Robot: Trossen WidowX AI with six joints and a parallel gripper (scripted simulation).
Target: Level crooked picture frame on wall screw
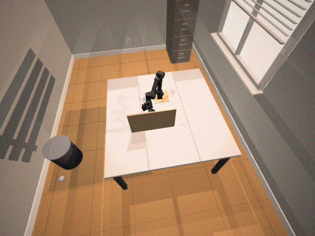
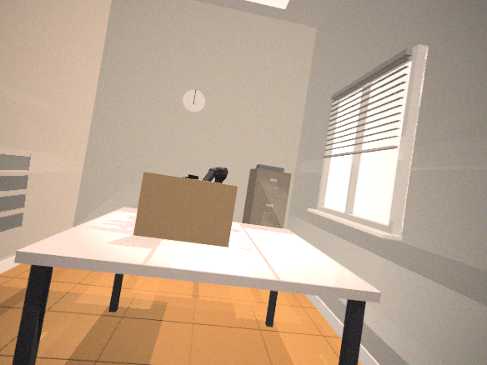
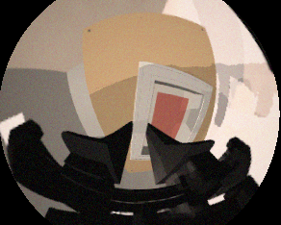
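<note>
White table point(image 1: 216, 134) on an orange tile floor point(image 1: 189, 207); filing cabinet point(image 1: 181, 24) at 12 o'clock, window with blinds point(image 1: 259, 29) at 2, dark round bin point(image 1: 63, 152) at 9. A brown wall panel point(image 1: 152, 120) stands mid-table, arm point(image 1: 156, 87) behind it at 12 on a tan base plate point(image 1: 166, 99). Picture frame point(image 3: 170, 112), grey border with red centre, hangs tilted on the panel's arm side; visible only in the wrist view, hidden by the panel in the other views. Gripper point(image 3: 137, 152) pinches the frame's lower left edge. Screw not visible. Table has wide bare margins toward 3 and 6 o'clock.
</note>
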